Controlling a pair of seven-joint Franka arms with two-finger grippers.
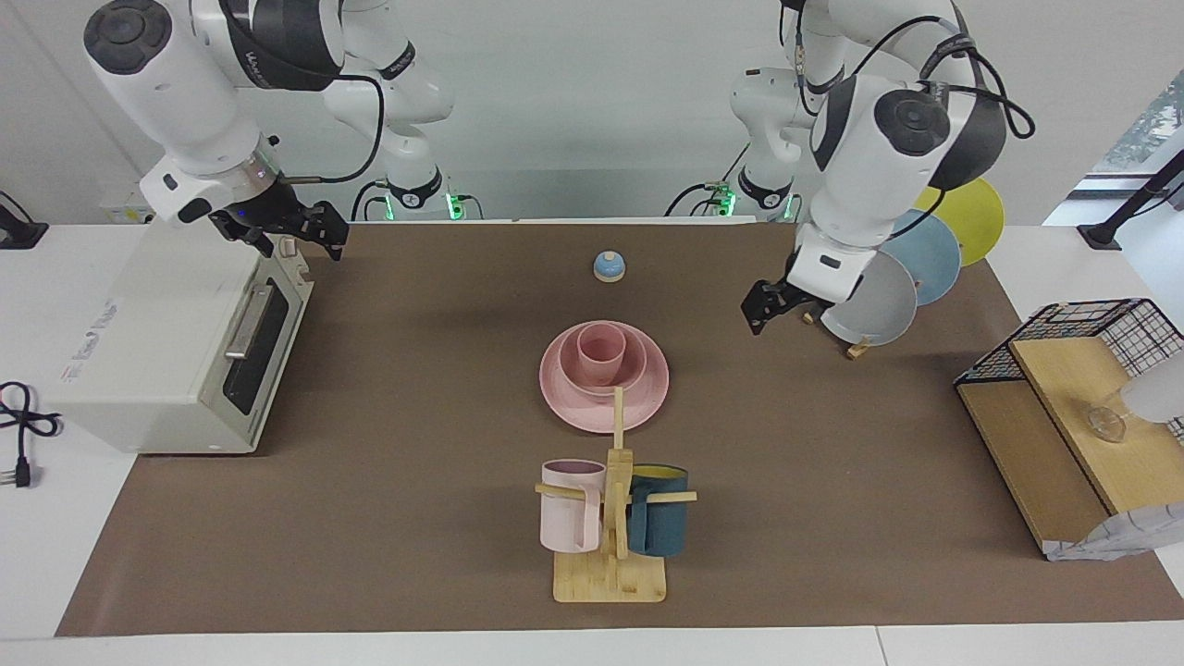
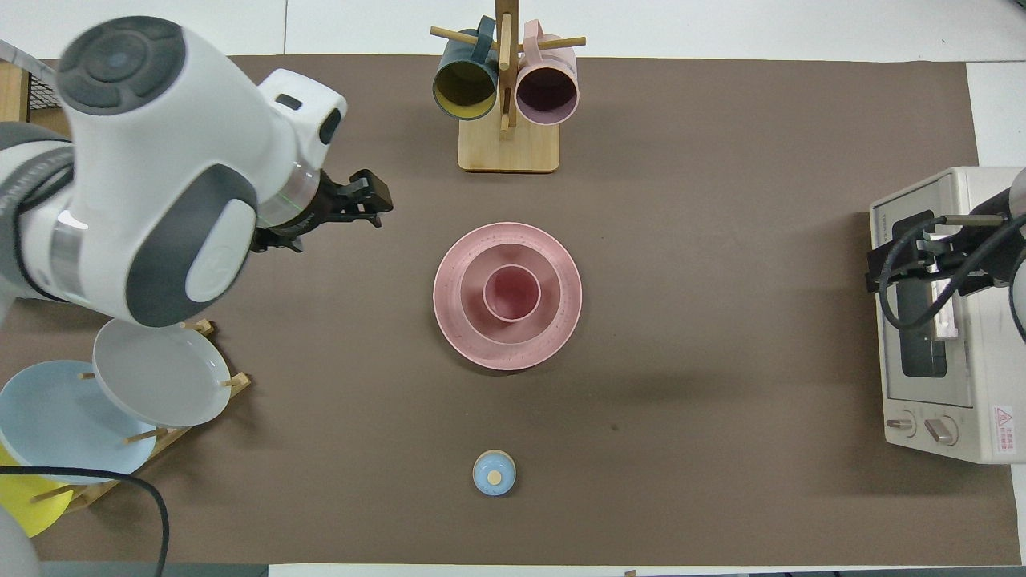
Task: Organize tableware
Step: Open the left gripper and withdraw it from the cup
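No text can be read for sure; the toaster oven (image 2: 946, 320) bears a red warning-triangle sticker (image 2: 1003, 419).

The cup (image 1: 600, 353) stands in the bowl (image 1: 624, 370), the bowl on the plate (image 1: 647, 393), mid-counter (image 1: 416, 481). The mug rack (image 1: 610, 564) stands farther from the robots, the bell (image 1: 609, 266) nearer. The oven (image 1: 166, 351) sits at the right arm's end, the plate rack (image 1: 856, 350) toward the left arm's.

Yellow plate (image 2: 20, 501) cut off at overhead edge
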